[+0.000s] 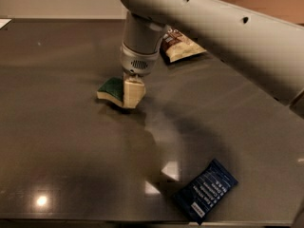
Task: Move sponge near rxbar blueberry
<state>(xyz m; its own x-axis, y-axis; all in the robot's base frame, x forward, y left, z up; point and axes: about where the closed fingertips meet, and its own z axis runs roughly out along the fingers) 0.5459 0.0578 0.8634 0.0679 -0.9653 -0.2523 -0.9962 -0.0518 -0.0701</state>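
The sponge (pixel 111 89), dark green on top with a pale yellow base, is in the middle left of the dark table. My gripper (pixel 130 93) comes straight down on its right end and is shut on it; one cream finger (pixel 133 93) shows in front of the sponge. The sponge sits tilted, just off or barely on the table. The rxbar blueberry (pixel 205 190), a navy wrapper with white text, lies flat near the table's front edge, well to the right and in front of the sponge.
A brown-and-cream snack bag (pixel 183 44) lies behind the arm at the back. My large pale arm (pixel 228 37) spans the upper right. The table's front edge (pixel 95 220) runs close below the rxbar.
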